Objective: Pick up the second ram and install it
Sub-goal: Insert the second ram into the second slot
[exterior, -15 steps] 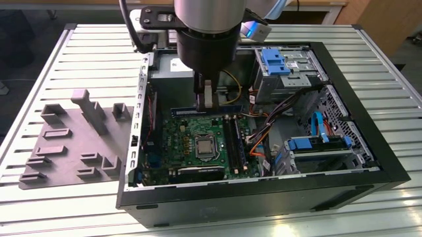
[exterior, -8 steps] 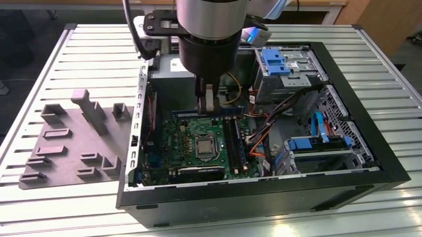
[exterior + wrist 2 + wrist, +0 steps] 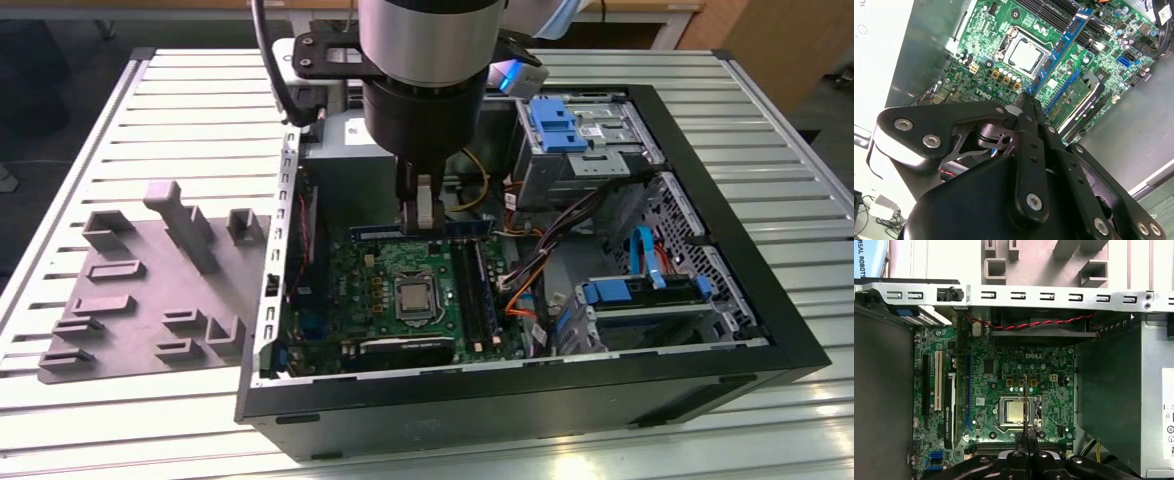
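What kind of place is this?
Likely a robotics lab bench for computer assembly: an open computer case on a slatted metal table, a grey tray beside it, and the end effector holding a memory stick over the motherboard.

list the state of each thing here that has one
tool, shut on the second ram
second ram, held over the motherboard, not in a slot
computer case, open, side panel off
processor, bare, no cooler on it
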Action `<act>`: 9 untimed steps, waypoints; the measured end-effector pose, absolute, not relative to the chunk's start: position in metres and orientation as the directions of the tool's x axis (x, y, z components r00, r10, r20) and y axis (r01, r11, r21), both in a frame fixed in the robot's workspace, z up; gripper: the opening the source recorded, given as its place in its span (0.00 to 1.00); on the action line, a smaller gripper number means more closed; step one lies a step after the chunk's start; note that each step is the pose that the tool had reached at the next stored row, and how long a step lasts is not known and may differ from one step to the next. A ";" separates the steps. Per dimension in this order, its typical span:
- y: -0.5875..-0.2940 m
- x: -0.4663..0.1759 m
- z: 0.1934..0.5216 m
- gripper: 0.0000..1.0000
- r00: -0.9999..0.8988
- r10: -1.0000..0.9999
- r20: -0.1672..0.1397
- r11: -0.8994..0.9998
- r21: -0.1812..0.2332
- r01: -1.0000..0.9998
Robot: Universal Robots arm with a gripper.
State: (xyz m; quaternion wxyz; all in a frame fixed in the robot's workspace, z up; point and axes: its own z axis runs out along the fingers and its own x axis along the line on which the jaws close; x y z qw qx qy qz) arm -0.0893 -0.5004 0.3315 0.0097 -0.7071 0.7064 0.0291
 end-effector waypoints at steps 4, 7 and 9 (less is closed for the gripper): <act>-0.500 -0.089 0.331 0.11 0.000 -0.998 -0.055 -0.002 0.027 -1.000; -0.500 -0.089 0.331 0.11 0.000 -0.998 -0.055 -0.002 0.027 -1.000; -0.500 -0.089 0.331 0.11 0.000 -0.998 -0.055 -0.002 0.027 -1.000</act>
